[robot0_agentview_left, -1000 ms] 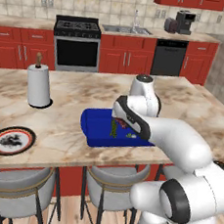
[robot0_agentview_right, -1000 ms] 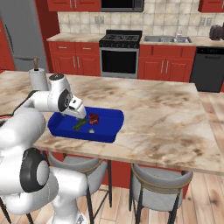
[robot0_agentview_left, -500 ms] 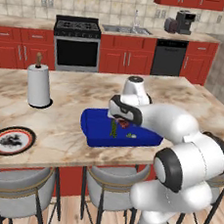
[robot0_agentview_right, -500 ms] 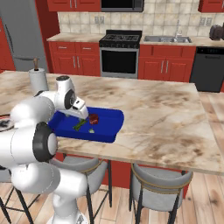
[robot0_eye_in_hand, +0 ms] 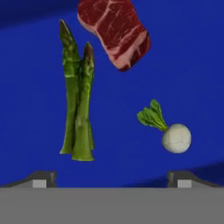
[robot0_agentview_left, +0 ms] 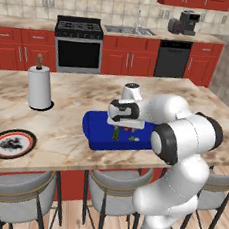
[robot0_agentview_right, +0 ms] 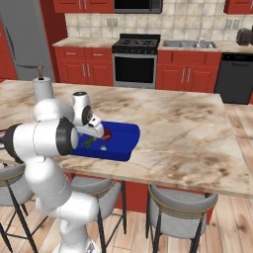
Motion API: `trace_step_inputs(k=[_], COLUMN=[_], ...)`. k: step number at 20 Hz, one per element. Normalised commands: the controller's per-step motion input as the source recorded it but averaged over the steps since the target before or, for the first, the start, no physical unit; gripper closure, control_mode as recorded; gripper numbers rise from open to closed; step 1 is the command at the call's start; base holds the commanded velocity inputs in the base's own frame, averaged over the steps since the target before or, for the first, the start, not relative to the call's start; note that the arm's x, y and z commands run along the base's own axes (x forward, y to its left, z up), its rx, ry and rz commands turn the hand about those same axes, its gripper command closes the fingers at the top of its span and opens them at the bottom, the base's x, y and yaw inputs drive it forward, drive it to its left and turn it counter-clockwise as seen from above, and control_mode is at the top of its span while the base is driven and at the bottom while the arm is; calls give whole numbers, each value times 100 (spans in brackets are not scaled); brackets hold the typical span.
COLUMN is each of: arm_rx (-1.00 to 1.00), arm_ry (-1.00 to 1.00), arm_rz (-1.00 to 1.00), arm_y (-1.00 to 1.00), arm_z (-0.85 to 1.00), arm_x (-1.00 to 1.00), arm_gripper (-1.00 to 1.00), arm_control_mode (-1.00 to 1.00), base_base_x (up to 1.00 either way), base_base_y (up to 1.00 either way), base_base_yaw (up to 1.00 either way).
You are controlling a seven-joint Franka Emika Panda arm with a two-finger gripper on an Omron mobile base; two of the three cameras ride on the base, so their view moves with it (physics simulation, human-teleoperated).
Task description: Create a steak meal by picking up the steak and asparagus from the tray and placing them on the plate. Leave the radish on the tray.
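Observation:
My gripper [robot0_eye_in_hand: 111,180] hangs open over the blue tray [robot0_eye_in_hand: 30,65], its two fingertips [robot0_eye_in_hand: 41,179] wide apart with nothing between them. On the tray floor lie the red marbled steak [robot0_eye_in_hand: 114,33], the green asparagus [robot0_eye_in_hand: 78,100] to its left, and the small white radish [robot0_eye_in_hand: 175,136] with green leaves. In the left base view the gripper [robot0_agentview_left: 125,127] points down into the tray [robot0_agentview_left: 96,134], above the asparagus [robot0_agentview_left: 116,133]. The plate [robot0_agentview_left: 11,144] sits at the counter's near left corner. From the right, the steak [robot0_agentview_right: 106,135] shows beside the gripper [robot0_agentview_right: 97,133] in the tray [robot0_agentview_right: 123,143].
A paper towel roll [robot0_agentview_left: 39,88] stands on the marble island [robot0_agentview_left: 73,96] behind and left of the tray. Grey stools [robot0_agentview_left: 111,186] line the island's near edge. A stove [robot0_agentview_left: 78,44] and a sink stand along the back wall.
The arm's elbow has swung up and round while the hand has stayed over the tray. The jaws have stayed open, and the food has not moved.

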Motion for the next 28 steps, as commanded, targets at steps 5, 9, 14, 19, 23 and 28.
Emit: trace_step_inputs(k=[5, 9, 14, 19, 23, 28], arm_rx=[0, 0, 0, 0, 0, 0], arm_ry=[8, 8, 3, 0, 0, 0], arm_rz=[0, 0, 0, 0, 0, 0], arm_y=[13, 18, 9, 0, 0, 1], arm_z=[-33, -32, -37, -39, -41, -50], arm_x=[42, 41, 36, 31, 28, 8], arm_gripper=[-100, -100, -100, -100, -100, 100], arm_control_mode=[-100, -100, -100, -100, -100, -100], base_base_x=[0, 0, 0, 0, 0, 0], base_base_y=[0, 0, 0, 0, 0, 0], base_base_yaw=[0, 0, 0, 0, 0, 0])
